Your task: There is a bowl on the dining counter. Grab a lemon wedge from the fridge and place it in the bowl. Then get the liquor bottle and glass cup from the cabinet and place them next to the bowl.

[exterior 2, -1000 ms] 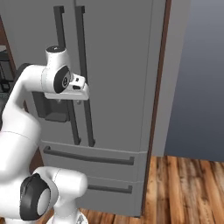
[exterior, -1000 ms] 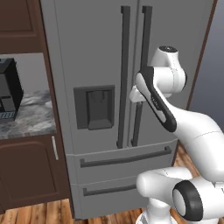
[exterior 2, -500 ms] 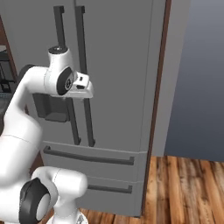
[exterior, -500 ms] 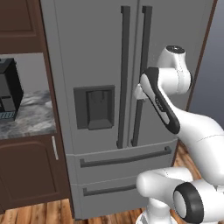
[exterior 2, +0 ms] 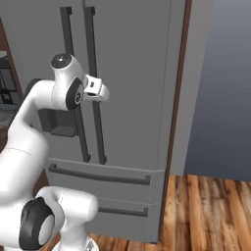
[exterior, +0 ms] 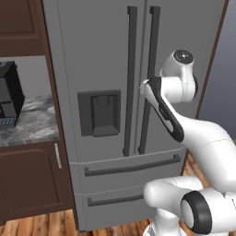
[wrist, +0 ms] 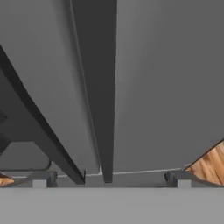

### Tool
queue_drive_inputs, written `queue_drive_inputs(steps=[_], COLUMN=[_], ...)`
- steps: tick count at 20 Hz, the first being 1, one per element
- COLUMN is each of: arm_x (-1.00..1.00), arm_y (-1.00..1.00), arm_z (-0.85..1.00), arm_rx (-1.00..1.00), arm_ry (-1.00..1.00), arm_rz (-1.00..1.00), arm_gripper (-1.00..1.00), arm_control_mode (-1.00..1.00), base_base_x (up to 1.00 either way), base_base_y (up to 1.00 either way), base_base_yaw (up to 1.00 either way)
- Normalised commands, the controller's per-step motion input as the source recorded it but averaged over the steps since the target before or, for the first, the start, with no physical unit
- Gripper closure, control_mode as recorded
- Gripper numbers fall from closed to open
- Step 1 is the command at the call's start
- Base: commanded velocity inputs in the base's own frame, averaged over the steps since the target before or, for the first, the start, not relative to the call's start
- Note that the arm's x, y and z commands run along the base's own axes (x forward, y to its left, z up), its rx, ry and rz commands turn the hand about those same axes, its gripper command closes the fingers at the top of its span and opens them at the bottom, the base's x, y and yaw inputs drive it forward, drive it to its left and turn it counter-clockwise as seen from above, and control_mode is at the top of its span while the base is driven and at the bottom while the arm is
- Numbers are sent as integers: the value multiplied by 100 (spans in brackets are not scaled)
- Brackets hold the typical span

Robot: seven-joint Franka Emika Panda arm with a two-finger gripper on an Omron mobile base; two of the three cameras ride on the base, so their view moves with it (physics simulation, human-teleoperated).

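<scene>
Fridge point(exterior: 106, 69) dead ahead, both doors shut, so the lemon wedge is presumably inside, behind them; nothing of it on show. Bowl, bottle, cup also out of sight from here.

Change over the last sec: my hand has crept closer to the fridge's right door handle point(exterior: 148, 78) and a bit higher. In the earlier base views the wrist sat lower and slightly further off from that handle; now it's right at the handle, roughly at its middle height. Base hasn't driven — fridge, dispenser point(exterior: 99, 112) and counter point(exterior: 27, 124) left of the fridge sit in the same spots.

Gripper point(wrist: 111, 178) is spread wide, nothing between the fingers. In hand view the right handle point(wrist: 98, 87) runs straight up from between the two tips point(wrist: 43, 178), so it's lined up w/ the gap; left handle point(wrist: 39, 127) slants off to one side. Can't tell whether the tips are already past the bar or just short of it. From the right base view the hand point(exterior 2: 95, 89) looks to be up against the handle point(exterior 2: 96, 88).

Meaning: approach is nearly done, step in hand is grasping the handle. My guess for next: ease in, close on the bar, pull the door open. Task barely started — the wedge, bottle and cup all still to do.
</scene>
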Motion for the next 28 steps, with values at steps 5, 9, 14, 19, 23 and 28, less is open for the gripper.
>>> queue_drive_inputs(steps=[5, 9, 14, 19, 23, 28], arm_x=[41, 32, 31, 40, 45, 33], arm_y=[22, 4, -2, -2, -7, -8], arm_z=[7, 0, 1, 5, 1, 0], arm_rx=[0, 0, 0, 0, 0, 0], arm_ry=[-21, -9, -1, 1, 1, 0], arm_rz=[-14, -3, 0, 2, 6, 5], arm_gripper=[-100, -100, -100, -100, -100, -100], arm_control_mode=[-100, -100, -100, -100, -100, -100], base_base_x=[0, 0, 0, 0, 0, 0], base_base_y=[0, 0, 0, 0, 0, 0], base_base_yaw=[0, 0, 0, 0, 0, 0])
